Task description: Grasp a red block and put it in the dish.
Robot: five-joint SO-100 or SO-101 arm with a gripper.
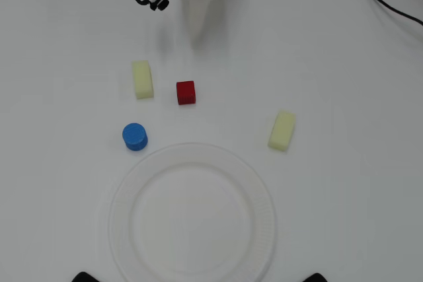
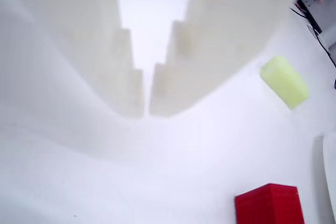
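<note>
The red block (image 1: 186, 92) is a small cube on the white table, above the dish (image 1: 132, 229), a large round white paper plate with a ribbed rim, seen in the overhead view. My gripper (image 1: 196, 31) hangs at the top of that view, well short of the block. In the wrist view the two white fingers meet at their tips, so the gripper (image 2: 146, 109) is shut and empty. There the red block (image 2: 269, 204) lies at the lower right, clear of the fingers, and a sliver of the dish (image 2: 331, 171) shows at the right edge.
A pale yellow oblong block (image 1: 142, 79) lies just left of the red block and is out of the wrist view (image 2: 284, 82). Another yellow block (image 1: 282, 130) lies to the right. A blue cylinder (image 1: 135, 137) stands by the dish's upper left rim. A black cable (image 1: 377, 1) runs across the top right.
</note>
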